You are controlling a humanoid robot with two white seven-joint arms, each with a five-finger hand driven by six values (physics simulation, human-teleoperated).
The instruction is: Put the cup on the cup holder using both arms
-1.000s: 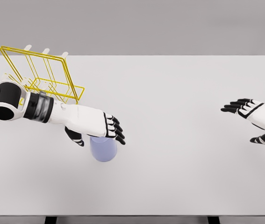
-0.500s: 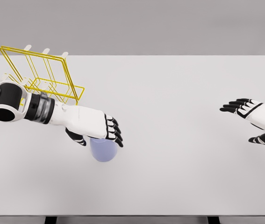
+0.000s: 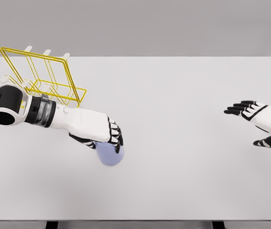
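The grasp is the step in hand: the left hand [image 3: 102,136] curls its black-tipped fingers over the smooth, pale lavender cylindrical cup [image 3: 110,153], which stands on the matte white table [image 3: 183,181] at seven o'clock. It appears to grip it. Next comes a lift toward the thin yellow wire cup holder [image 3: 44,78] at ten o'clock. The right hand [image 3: 257,119] hovers spread and empty at three o'clock.
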